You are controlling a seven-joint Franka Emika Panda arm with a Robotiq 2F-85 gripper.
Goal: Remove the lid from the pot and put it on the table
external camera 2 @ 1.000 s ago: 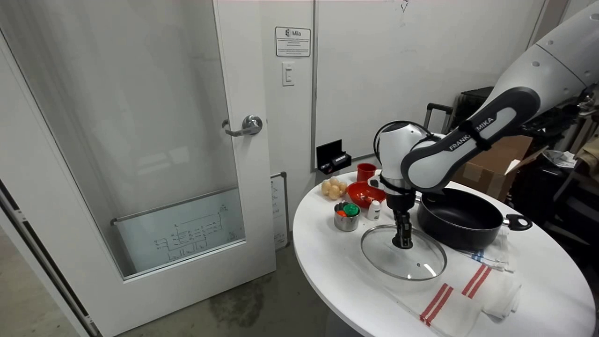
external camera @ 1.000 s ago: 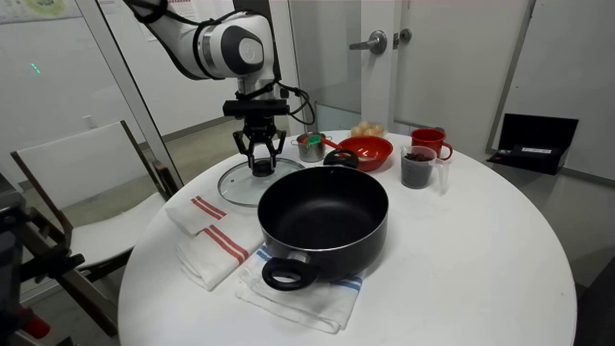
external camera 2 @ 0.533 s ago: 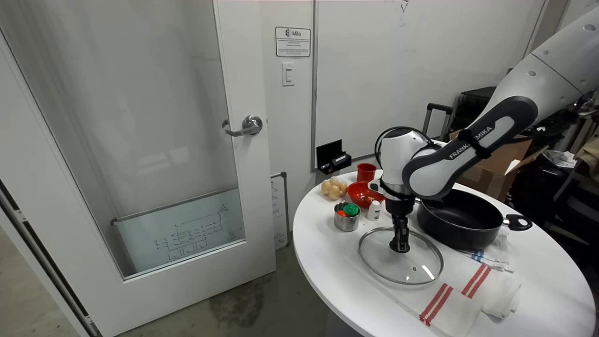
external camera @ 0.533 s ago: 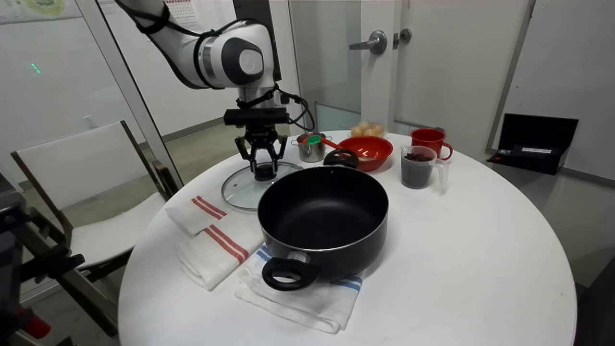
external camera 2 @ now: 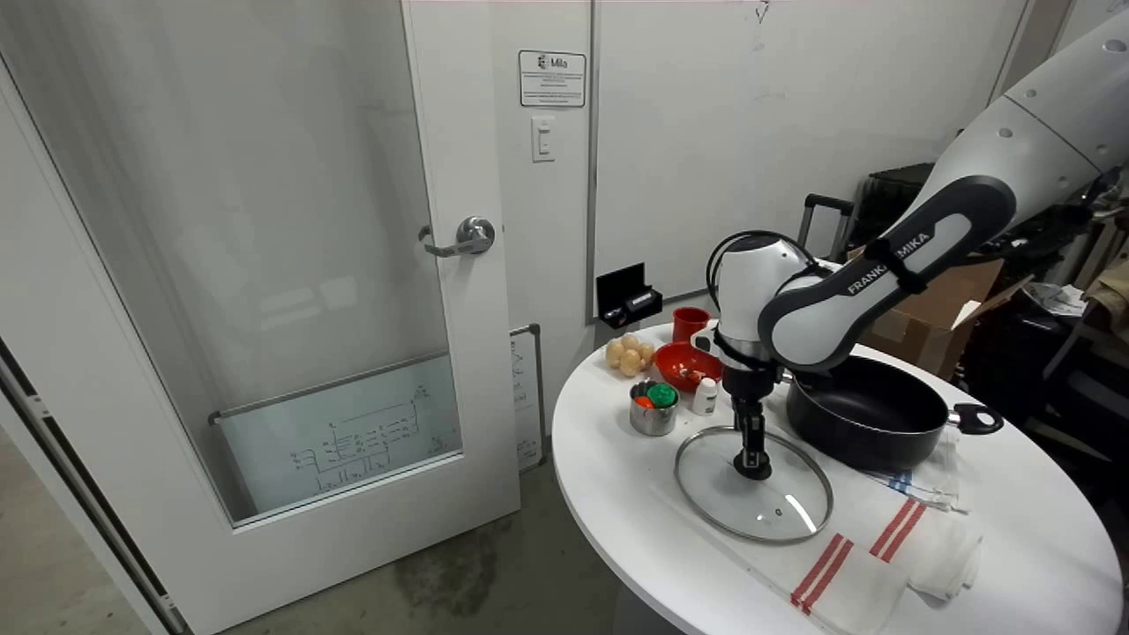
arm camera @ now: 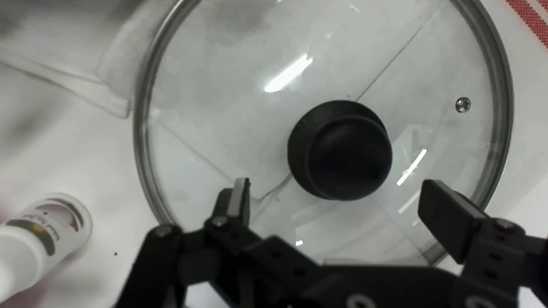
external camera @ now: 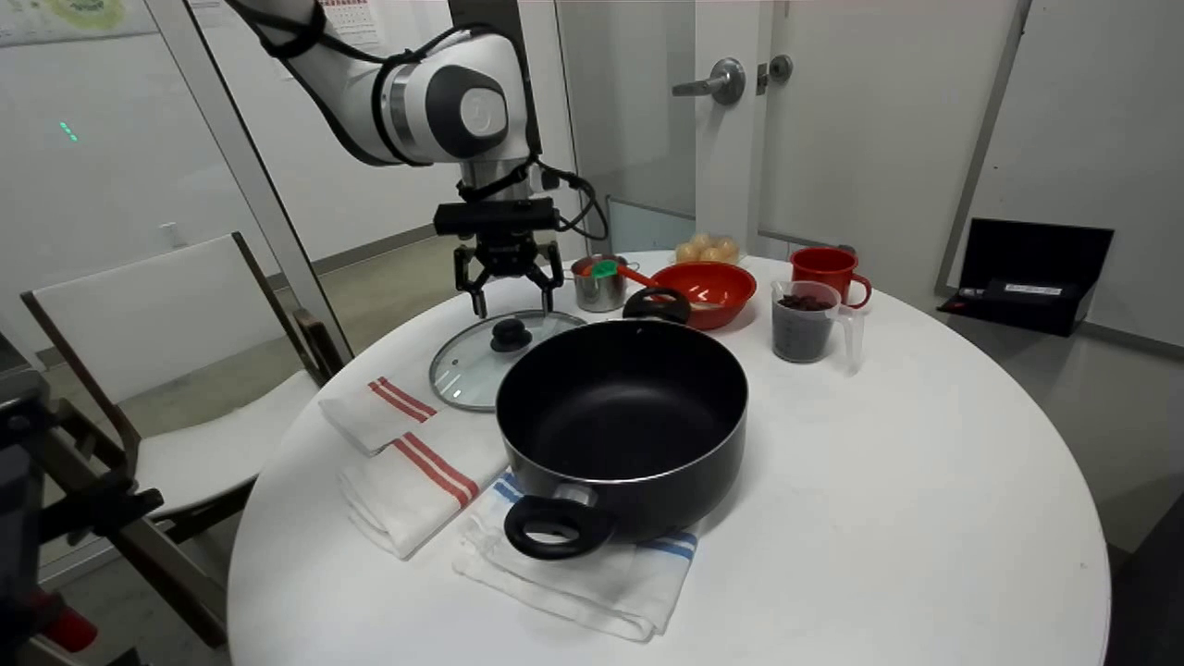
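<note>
In an exterior view, red-striped cloth (external camera: 407, 487) lies between eight and nine o'clock of the pot (external camera: 629, 416). The glass lid (external camera: 481, 365) rests on the bench (external camera: 888, 481) at ten, the jaws spread wide above it, clear of the black knob (external camera: 510, 335). The pot stands partly on a blue-striped cloth (external camera: 592, 583); a red bowl (external camera: 720, 313) sits at one, a measuring cup (external camera: 803, 335) and red mug (external camera: 828, 275) at two.

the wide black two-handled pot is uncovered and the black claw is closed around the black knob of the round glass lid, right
Not quite: the wrist view shows the black claw open, not closed around the black knob of the round glass lid. The wide black two-handled pot is indeed uncovered.
</note>
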